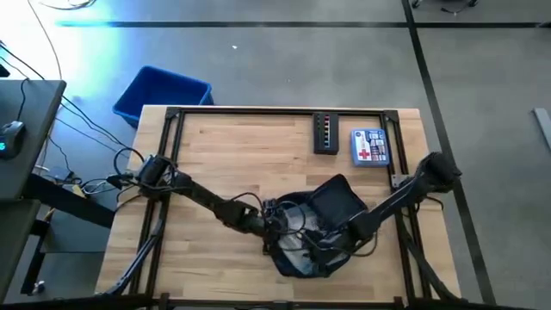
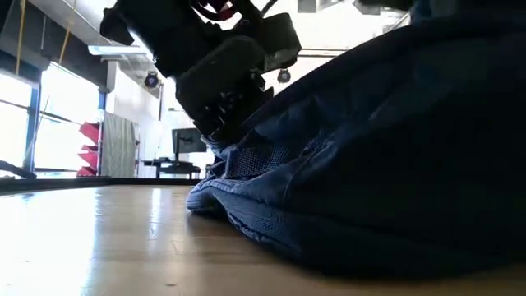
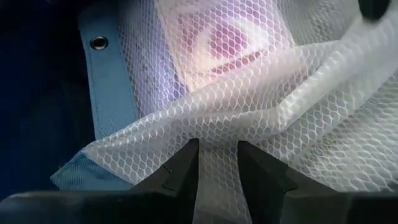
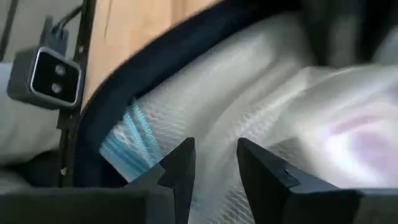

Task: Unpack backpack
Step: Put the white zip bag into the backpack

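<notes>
High view: backpack (image 1: 314, 228) lies flat near table's front edge, both pincers inside, grips unclear.

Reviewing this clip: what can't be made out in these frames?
- High view: both grippers are sunk in the backpack, so their jaws are hidden.
- Low view: the backpack fills the right of the frame, blocking the table behind it.
- Left wrist view: the mesh pouch veils its pinkish contents.
- Right wrist view: motion blur smears the pouch.

The navy backpack (image 2: 386, 156) slumps on the wooden table (image 2: 99, 238), a dark arm seemingly touching it.
</notes>
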You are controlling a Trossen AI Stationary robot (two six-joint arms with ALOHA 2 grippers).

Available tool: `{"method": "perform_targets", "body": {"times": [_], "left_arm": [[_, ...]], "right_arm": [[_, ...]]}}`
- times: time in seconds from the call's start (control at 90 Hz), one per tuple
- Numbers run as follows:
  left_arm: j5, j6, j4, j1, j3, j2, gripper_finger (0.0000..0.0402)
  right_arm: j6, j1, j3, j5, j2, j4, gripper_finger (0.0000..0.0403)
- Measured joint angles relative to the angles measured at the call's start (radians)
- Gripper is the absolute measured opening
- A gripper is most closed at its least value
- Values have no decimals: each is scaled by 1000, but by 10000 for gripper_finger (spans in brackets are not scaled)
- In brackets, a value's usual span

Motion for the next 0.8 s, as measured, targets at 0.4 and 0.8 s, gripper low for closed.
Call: {"method": "perform_targets", "body": {"times": [0.4, 0.8], "left_arm": [[-106, 10, -106, -68, 8, -204, 90], [-107, 84, -126, -263, -4, -285, 90]], "right_arm": [[9, -1, 4, 18, 102, 49, 107], [-4, -2, -3, 84, 45, 22, 107]]}}
